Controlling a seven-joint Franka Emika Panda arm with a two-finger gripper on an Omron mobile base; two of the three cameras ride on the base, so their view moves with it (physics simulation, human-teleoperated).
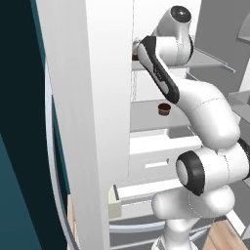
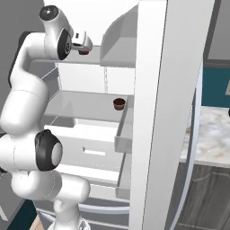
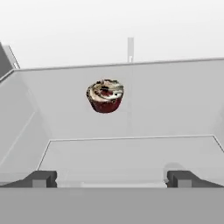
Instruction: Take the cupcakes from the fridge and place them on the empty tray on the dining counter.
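Gripper [image 3: 112,178] jaws spread wide, holding nothing, aimed at a red-wrapped cupcake with white swirled frosting [image 3: 105,96] on the upper shelf of the white-lined fridge [image 1: 88,122]. Small dark-brown chocolate cupcake [image 2: 119,104] sits one shelf lower, well apart.

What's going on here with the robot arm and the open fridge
The white robot arm is reaching into the open fridge, toward its upper shelf. Its gripper is open and empty, lined up with a cupcake with pale topping and a red wrapper sitting on that shelf, not yet touching it. A second cupcake, a dark-brown one, sits on the shelf below. Part of the marble dining counter shows past the fridge door. Nothing has been picked up at this point.
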